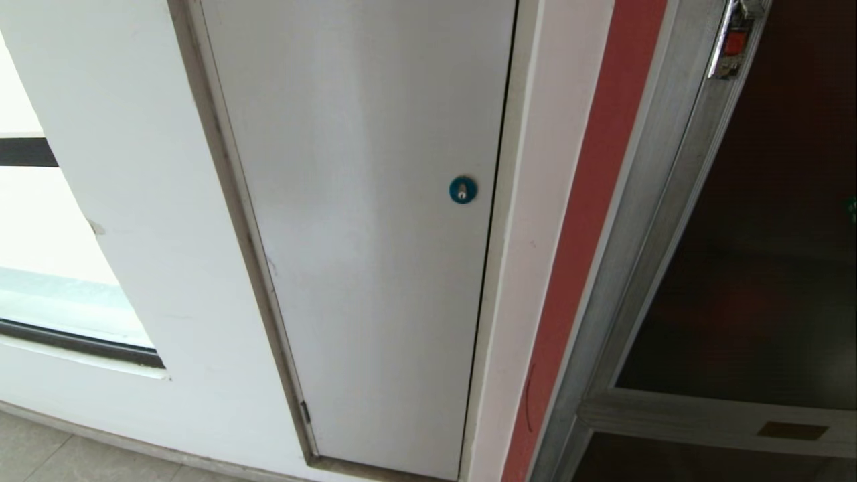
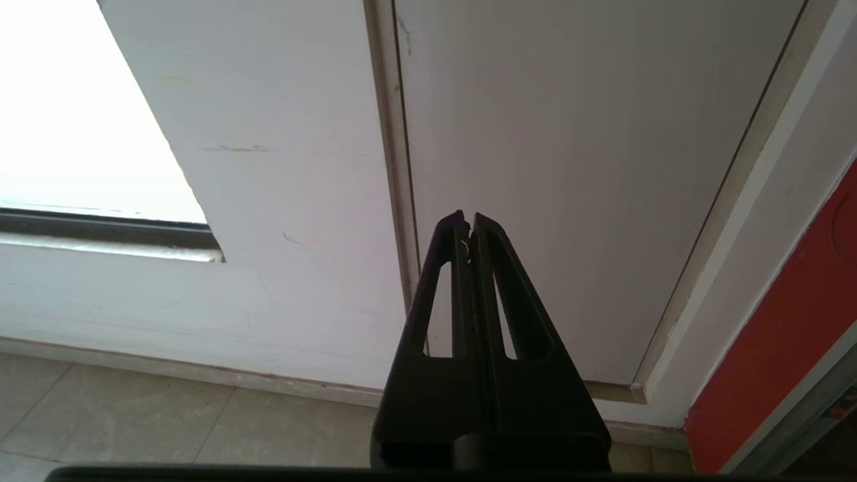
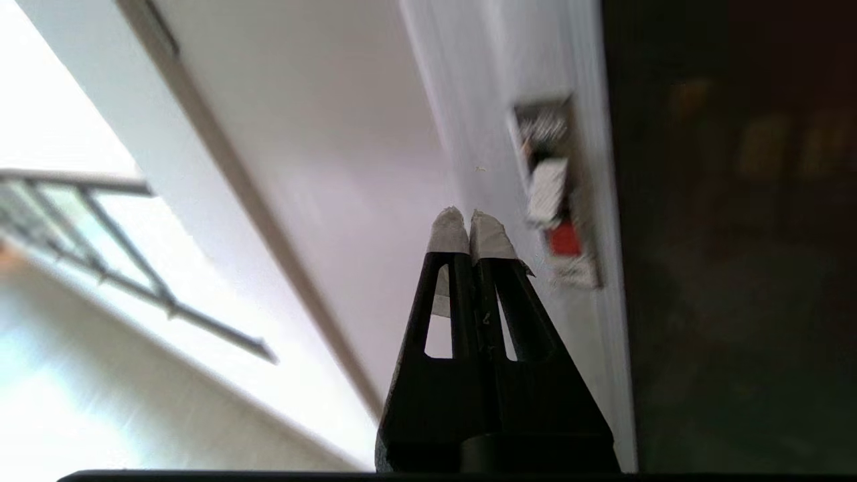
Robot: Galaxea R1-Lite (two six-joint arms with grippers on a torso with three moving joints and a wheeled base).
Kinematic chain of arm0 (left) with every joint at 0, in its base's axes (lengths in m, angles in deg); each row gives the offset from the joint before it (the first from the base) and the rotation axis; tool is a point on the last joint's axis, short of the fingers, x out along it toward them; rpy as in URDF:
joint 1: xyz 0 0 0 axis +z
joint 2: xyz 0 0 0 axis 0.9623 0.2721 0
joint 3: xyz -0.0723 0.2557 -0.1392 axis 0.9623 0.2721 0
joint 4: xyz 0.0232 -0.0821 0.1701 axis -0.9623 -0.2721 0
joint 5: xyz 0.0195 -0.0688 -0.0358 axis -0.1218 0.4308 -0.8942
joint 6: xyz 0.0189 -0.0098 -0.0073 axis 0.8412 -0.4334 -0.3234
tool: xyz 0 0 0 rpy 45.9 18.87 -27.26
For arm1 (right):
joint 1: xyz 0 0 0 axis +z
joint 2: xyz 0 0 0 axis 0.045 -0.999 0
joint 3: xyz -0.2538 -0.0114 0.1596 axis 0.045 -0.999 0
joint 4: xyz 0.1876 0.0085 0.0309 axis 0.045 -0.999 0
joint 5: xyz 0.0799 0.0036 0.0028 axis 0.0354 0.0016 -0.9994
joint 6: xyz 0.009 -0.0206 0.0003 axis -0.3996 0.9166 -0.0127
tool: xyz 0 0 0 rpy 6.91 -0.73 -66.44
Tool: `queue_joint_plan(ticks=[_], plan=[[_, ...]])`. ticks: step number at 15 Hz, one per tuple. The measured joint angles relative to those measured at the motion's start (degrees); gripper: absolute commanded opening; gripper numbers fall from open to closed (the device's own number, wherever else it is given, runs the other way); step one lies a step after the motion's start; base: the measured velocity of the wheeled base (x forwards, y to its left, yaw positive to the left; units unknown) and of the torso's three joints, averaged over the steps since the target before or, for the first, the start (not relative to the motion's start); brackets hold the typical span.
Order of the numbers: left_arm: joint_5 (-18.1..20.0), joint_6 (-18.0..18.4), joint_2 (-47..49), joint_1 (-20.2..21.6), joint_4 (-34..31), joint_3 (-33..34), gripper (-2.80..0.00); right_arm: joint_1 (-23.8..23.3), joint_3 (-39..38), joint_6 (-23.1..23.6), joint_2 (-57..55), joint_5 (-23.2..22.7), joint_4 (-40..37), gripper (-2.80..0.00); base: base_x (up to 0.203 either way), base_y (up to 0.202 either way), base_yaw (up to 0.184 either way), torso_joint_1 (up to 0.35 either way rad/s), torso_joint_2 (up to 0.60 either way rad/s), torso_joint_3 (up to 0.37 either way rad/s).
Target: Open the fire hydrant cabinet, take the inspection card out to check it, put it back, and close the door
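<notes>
The fire hydrant cabinet's brushed silver frame (image 1: 643, 254) stands at the right of the head view, and its door (image 1: 756, 268), a dark tinted glass pane, lies flush in it. A small latch with an orange-red button (image 1: 734, 41) sits high on the door frame. In the right wrist view my right gripper (image 3: 469, 217) is shut with nothing in it, its taped tips pointing just beside the latch (image 3: 559, 201), apart from it. My left gripper (image 2: 467, 218) is shut and empty, parked low before the white panel. The inspection card is hidden. Neither arm shows in the head view.
A grey-white panel (image 1: 375, 221) with a round blue lock (image 1: 462, 190) fills the middle. A red wall strip (image 1: 589, 234) separates it from the cabinet. A window (image 1: 40, 254) lies at the left, tiled floor (image 2: 134, 415) below. A smaller lower glass door (image 1: 703, 462) sits under the main one.
</notes>
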Motion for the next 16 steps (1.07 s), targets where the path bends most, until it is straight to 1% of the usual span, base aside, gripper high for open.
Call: queue_joint_plan(ticks=[2, 4, 8, 10, 16], plan=[[0.0, 0.02, 0.0, 0.0, 0.0, 0.0, -2.8, -0.01, 2.29, -0.02, -1.63, -3.21, -3.64, -2.8, 0.0, 0.0, 0.0, 0.0, 0.0, 0.0], [0.0, 0.01, 0.0, 0.0, 0.01, 0.0, -2.8, -0.22, 5.2, -0.21, -3.46, -4.29, -6.48, -2.8, 0.0, 0.0, 0.0, 0.0, 0.0, 0.0], [0.0, -0.02, 0.0, 0.0, 0.01, 0.0, -2.8, -0.97, 7.65, -0.29, -5.15, -3.39, -6.69, -2.8, 0.0, 0.0, 0.0, 0.0, 0.0, 0.0], [0.0, 0.0, 0.0, 0.0, 0.02, 0.0, -2.8, -1.15, 7.94, -0.21, -5.48, -2.53, -6.51, -2.8, 0.0, 0.0, 0.0, 0.0, 0.0, 0.0], [-0.02, 0.02, 0.0, 0.0, 0.02, 0.0, -2.8, -1.28, 9.32, -0.05, -7.27, -1.93, -6.36, -2.8, 0.0, 0.0, 0.0, 0.0, 0.0, 0.0]])
